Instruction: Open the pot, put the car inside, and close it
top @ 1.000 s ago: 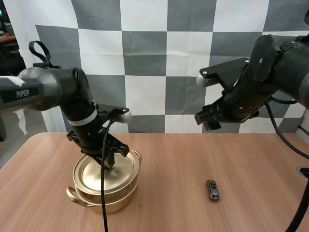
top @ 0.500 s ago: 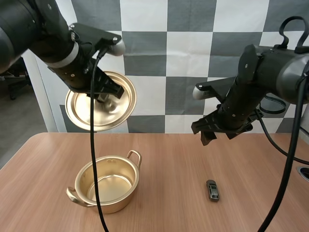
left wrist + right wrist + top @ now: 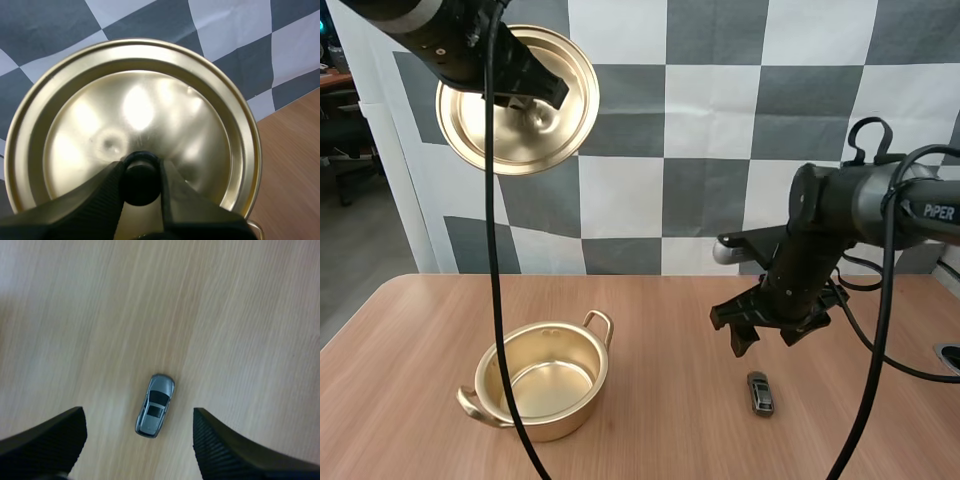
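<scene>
high on our left, our left gripper (image 3: 532, 100) pinches the lid (image 3: 510, 140) by its knob (image 3: 140, 175), well above the open pot (image 3: 545, 420). to the right, our right gripper (image 3: 764, 340) hangs spread wide over the car (image 3: 759, 393) on the table (image 3: 660, 320). we judge the small, low car could skid sideways if the fingers (image 3: 220, 450) close off-centre.

Pale wooden table (image 3: 660, 330), grey floor (image 3: 360, 260) beyond

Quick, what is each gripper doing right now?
Left gripper: closed on the lid, held up off the pot.
Right gripper: open, above the car.
</scene>
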Controlling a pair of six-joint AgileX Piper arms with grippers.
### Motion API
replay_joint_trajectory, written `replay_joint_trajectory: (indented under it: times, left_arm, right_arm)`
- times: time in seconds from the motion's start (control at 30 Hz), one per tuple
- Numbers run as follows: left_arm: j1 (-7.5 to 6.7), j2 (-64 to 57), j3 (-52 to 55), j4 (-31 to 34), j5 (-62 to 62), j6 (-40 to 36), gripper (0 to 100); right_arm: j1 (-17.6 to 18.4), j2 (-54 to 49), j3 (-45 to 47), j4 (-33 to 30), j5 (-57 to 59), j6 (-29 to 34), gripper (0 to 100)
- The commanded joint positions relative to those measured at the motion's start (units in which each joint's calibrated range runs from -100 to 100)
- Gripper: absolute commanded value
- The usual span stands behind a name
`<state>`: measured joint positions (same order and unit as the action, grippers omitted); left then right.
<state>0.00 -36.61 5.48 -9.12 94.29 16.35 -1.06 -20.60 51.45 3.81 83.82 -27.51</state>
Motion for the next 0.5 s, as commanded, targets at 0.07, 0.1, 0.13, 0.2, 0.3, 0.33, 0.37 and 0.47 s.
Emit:
replay_joint_trajectory:
  times: [0.07, 0.1, 0.13, 0.2, 0.3, 0.33, 0.37, 0.47]
  left_arm:
    - [0.0, 0.3, 0.0, -0.4, -0.4, 0.1, 0]
    - [0.0, 0.4, 0.0, -0.4, -1.1, 0.1, 0]
    - [0.0, 0.4, 0.0, -0.4, -1.9, 0.1, 0]
    - [0.0, 0.4, 0.0, -0.4, -3.4, 0.1, 0]
    - [0.0, 0.4, 0.0, -0.4, -3.6, 0.2, 0]
    - [0.0, 0.4, 0.0, -0.4, -3.6, 0.2, 0]
    - [0.0, 0.4, 0.0, -0.4, -3.6, 0.2, 0]
    - [0.0, 0.4, 0.0, -0.7, -3.6, 0.2, 0]
  right_arm:
    - [0.0, 0.0, 6.7, 0.0, -5.2, -0.1, 100]
    - [0.0, 0.0, 8.0, -0.1, -7.0, -0.1, 100]
    - [0.0, 0.0, 9.0, -0.5, -8.5, -0.1, 100]
    - [0.0, 0.0, 10.1, -1.2, -11.3, 0.1, 100]
    - [0.0, 0.0, 10.7, -2.2, -14.4, 1.3, 100]
    - [0.0, 0.0, 10.7, -2.4, -15.3, 1.5, 100]
    - [0.0, 0.0, 10.7, -2.4, -16.0, 1.5, 100]
    - [0.0, 1.7, 10.7, -2.4, -17.3, 1.6, 100]
